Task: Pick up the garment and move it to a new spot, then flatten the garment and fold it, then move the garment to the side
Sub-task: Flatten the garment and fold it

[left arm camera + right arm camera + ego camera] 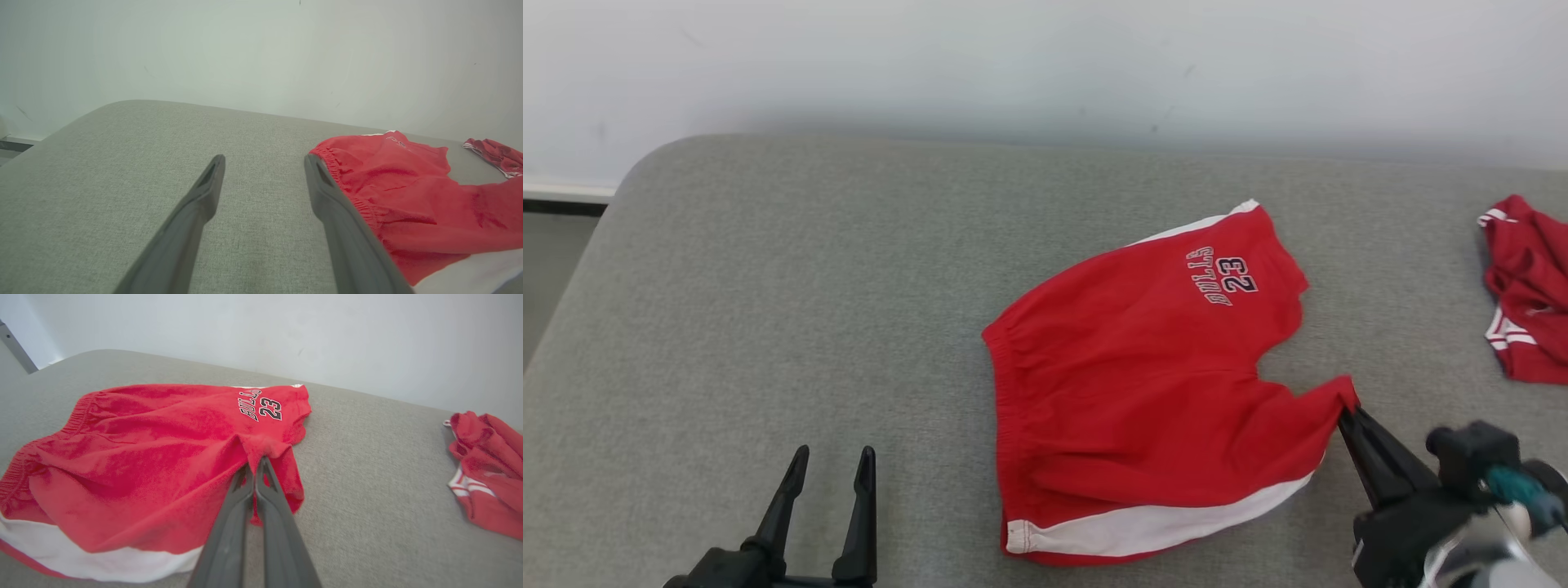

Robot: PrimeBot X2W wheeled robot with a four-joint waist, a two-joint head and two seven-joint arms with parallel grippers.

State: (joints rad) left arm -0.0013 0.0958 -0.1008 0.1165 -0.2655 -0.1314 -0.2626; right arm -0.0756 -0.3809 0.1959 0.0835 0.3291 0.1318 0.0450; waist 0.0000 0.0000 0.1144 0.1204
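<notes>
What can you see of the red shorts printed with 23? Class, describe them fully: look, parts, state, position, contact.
The red shorts look like soft cloth, with white side stripes, a gathered elastic waistband toward the robot's left and a BULLS 23 print on the far leg. They lie spread but wrinkled on the grey padded surface. The shut right hand pinches the near leg's hem corner, which is drawn to a point.

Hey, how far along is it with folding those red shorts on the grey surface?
Done: the red shorts lie mostly spread on the grey surface, not folded. In hand: the right tool is shut on a leg corner, apparently to flatten them. The left tool is open, apart from the cloth. Left: finishing the flattening, folding, moving them aside.
</notes>
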